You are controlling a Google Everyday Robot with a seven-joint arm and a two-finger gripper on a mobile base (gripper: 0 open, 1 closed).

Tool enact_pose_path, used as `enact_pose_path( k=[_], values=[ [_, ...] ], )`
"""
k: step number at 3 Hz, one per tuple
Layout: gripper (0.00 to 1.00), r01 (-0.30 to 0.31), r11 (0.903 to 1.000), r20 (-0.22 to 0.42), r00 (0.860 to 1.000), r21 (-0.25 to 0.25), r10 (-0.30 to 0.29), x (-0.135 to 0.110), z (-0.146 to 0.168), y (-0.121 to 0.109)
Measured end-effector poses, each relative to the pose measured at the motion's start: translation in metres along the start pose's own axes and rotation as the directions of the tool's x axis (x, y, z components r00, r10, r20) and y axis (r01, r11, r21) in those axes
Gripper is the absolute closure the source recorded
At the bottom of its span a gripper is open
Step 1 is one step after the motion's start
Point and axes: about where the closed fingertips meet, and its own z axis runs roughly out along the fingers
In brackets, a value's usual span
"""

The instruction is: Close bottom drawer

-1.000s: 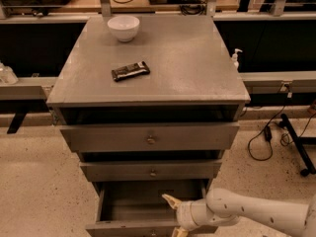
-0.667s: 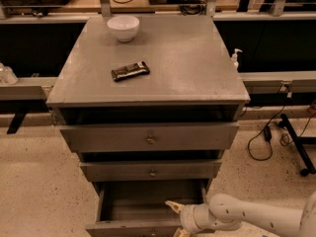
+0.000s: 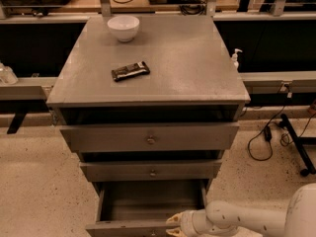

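The bottom drawer (image 3: 148, 206) of the grey cabinet stands pulled far out, its shallow box empty and its front (image 3: 123, 229) cut off by the lower edge of the view. My gripper (image 3: 174, 226) reaches in from the lower right on a white arm (image 3: 237, 217). Its pale fingertips sit at the drawer's front edge, right of centre, low in the view. The mid-width drawer (image 3: 150, 171) and the top drawer (image 3: 148, 138) above are each slightly out.
A white bowl (image 3: 123, 27) and a dark snack bar (image 3: 130, 71) lie on the cabinet top (image 3: 187, 68). A sanitizer bottle (image 3: 236, 58) stands on the rail to the right. Black cables (image 3: 266, 137) and a stand foot (image 3: 298, 149) lie on the speckled floor at right.
The gripper has dropped lower and slid slightly left, from inside the drawer box down to the drawer's front edge. The drawer looks unchanged.
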Motion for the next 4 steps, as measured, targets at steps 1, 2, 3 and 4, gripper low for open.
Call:
enact_pose_path(
  k=[1, 2, 3, 4],
  values=[
    [0.88, -0.026, 0.9977, -0.034, 0.999, 0.063, 0.028, 0.016, 0.005, 0.005],
    [1.0, -0.026, 0.9974, -0.041, 0.999, 0.067, 0.029, 0.017, 0.006, 0.004],
    [1.0, -0.028, 0.9978, -0.05, 0.998, 0.059, 0.031, 0.017, 0.008, 0.007],
    [1.0, -0.059, 0.9982, -0.1, 0.993, 0.015, 0.06, 0.026, 0.013, 0.033]
  ],
)
